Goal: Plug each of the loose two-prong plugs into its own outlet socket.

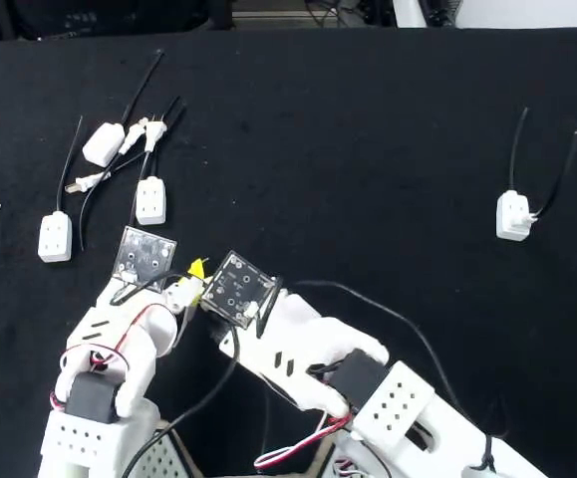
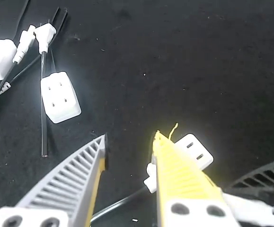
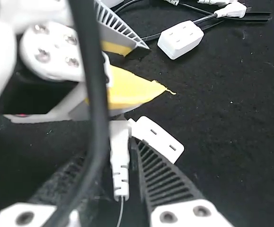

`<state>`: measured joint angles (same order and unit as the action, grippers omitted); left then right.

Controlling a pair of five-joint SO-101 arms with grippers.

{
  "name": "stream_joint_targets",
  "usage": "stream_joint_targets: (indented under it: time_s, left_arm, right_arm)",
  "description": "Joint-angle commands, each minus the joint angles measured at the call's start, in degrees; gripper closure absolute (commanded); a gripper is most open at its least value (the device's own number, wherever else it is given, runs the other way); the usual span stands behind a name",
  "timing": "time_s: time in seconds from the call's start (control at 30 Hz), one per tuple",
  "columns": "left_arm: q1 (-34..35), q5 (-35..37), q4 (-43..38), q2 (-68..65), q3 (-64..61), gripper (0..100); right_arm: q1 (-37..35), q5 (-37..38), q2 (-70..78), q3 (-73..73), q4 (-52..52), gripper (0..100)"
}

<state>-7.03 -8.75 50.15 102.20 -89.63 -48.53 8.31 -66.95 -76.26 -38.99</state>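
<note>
Snugly, ribbed right tool (image 3: 118, 152) around plug (image 3: 120, 166)

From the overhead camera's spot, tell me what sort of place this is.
Probably a robotics lab bench: a black-cloth table, the left arm and right arm side by side at its edge, and loose outlet sockets and two-prong plugs scattered on it.
</note>
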Motion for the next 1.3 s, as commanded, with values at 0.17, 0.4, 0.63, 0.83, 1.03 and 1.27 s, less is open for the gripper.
stream_joint_targets:
  time_s: [0.17, 0.4, 0.63, 0.83, 1.03, 1.27]
  left_arm:
    - [0.66, 3.52, 0.09, -0.18, 0.13, 83]
    - [0.66, 3.52, 0.09, -0.18, 0.13, 83]
    - [0.66, 3.52, 0.09, -0.18, 0.13, 83]
    - [0.66, 3.69, 0.09, -0.18, 0.13, 83]
    - [0.66, 3.78, 0.09, -0.18, 0.13, 83]
    - [0.66, 3.78, 0.09, -0.18, 0.13, 83]
  right_arm:
    - [-0.09, 0.35, -2.07, 4.62, 0.35, 98.8]
    - [-0.09, -1.05, -2.07, 4.62, 0.35, 98.8]
    - [-0.09, -1.23, -2.07, 4.62, 0.35, 98.8]
    - [-0.09, -1.23, -2.07, 4.62, 0.44, 98.8]
    - [-0.09, -1.23, -2.07, 4.62, 0.44, 98.8]
    - [-0.09, -1.23, -2.07, 4.62, 0.44, 98.8]
